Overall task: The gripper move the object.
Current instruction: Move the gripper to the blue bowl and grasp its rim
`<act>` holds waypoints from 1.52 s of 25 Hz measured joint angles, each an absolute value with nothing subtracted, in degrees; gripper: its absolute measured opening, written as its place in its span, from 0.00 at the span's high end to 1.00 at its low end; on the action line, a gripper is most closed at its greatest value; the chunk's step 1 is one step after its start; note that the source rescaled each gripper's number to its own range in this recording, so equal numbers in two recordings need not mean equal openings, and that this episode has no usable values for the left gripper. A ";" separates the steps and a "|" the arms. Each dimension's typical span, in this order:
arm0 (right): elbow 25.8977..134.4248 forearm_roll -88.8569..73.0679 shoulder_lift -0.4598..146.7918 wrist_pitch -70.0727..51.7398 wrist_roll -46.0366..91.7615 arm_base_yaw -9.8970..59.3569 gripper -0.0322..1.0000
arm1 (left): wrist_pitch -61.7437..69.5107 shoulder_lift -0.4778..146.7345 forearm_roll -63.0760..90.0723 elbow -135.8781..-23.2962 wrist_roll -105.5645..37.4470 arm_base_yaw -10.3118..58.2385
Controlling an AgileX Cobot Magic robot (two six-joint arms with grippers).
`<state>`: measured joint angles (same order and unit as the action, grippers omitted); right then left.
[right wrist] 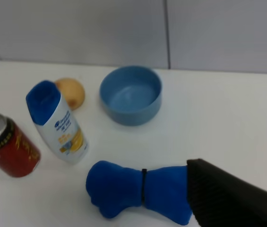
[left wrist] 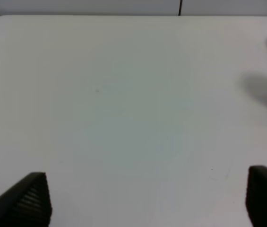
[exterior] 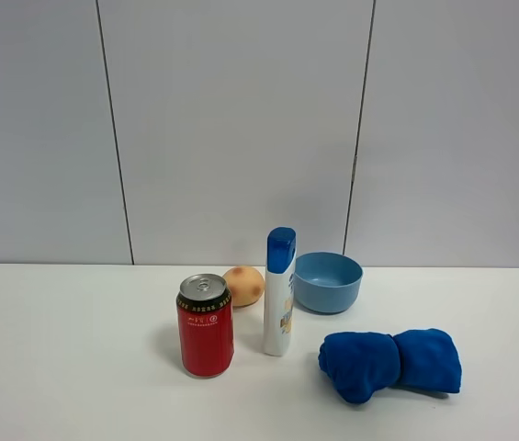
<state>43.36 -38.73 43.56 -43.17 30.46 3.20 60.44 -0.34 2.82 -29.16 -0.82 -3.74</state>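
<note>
Object: a round, light blue plastic bowl (exterior: 328, 292), smooth and unmarked, standing upright with its mouth up. It rests on the white table (exterior: 75, 367) at about 1 o'clock from the table's centre, near the rear edge. The rim appears even and the inner floor is visible in the right wrist view (right wrist: 131, 115). The right gripper (right wrist: 237, 205) shows one dark ribbed finger, jaws spread and gripping nothing, well apart from the bowl. The left gripper (left wrist: 145, 203) has its jaws wide apart over bare table.
</note>
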 joint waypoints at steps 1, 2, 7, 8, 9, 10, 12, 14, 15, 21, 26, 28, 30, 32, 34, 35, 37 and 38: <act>43.40 -39.40 46.37 -42.75 31.86 3.20 0.00 | 60.44 -0.34 2.89 -29.16 -0.82 -3.74; 43.43 -39.58 49.21 -42.18 32.31 3.20 0.00 | 60.44 -0.34 2.89 -29.16 -0.82 -3.74; 45.57 -34.85 61.02 -38.75 29.16 3.20 0.00 | 60.44 -0.34 2.89 -29.16 -0.82 -3.74; 47.13 -33.01 63.31 -38.52 27.57 3.20 0.00 | 60.44 -0.34 2.89 -29.16 -0.82 -3.74; 48.99 -31.46 65.37 -38.51 25.84 3.20 0.00 | 60.44 -0.34 2.89 -29.16 -0.82 -3.74; 51.10 -29.53 66.99 -38.51 24.08 3.20 0.00 | 60.44 -0.34 2.89 -29.16 -0.82 -3.74; 55.31 -25.72 70.49 -39.23 21.17 3.20 0.00 | 60.44 -0.34 2.89 -29.16 -0.82 -3.74; 59.35 -22.12 73.25 -40.51 19.69 3.79 0.00 | 60.44 -0.34 2.91 -29.16 -0.82 -3.74; 61.30 -20.22 74.50 -40.89 19.09 4.70 0.00 | 60.44 -0.34 2.91 -29.16 -0.82 -3.74; 70.14 -10.31 81.12 -41.80 7.51 12.69 0.00 | 60.44 -0.34 2.91 -29.16 -0.82 -3.74; 76.38 -3.73 90.04 -43.09 -3.98 15.18 0.00 | 60.44 -0.34 2.91 -29.16 -0.82 -3.74; 79.13 -2.76 94.32 -44.06 -7.13 15.20 0.00 | 60.44 -0.34 2.91 -29.16 -0.82 -3.74; 82.58 -2.03 99.39 -44.90 -10.95 15.20 0.00 | 60.44 -0.34 2.91 -29.16 -0.82 -3.74; 86.03 -0.69 104.26 -45.55 -14.77 15.24 0.00 | 60.44 -0.34 2.91 -29.16 -0.82 -3.74; 90.04 0.96 109.53 -46.69 -17.53 15.24 0.00 | 60.44 -0.34 2.91 -29.16 -0.82 -3.74; 92.11 1.65 112.00 -47.49 -18.42 15.24 0.00 | 60.44 -0.34 2.91 -29.16 -0.82 -3.74; 95.56 2.33 116.12 -49.06 -19.61 15.24 0.00 | 60.44 -0.34 2.91 -29.16 -0.82 -3.74; 97.20 2.40 118.05 -49.62 -20.12 15.24 0.00 | 60.44 -0.34 2.91 -29.16 -0.82 -3.74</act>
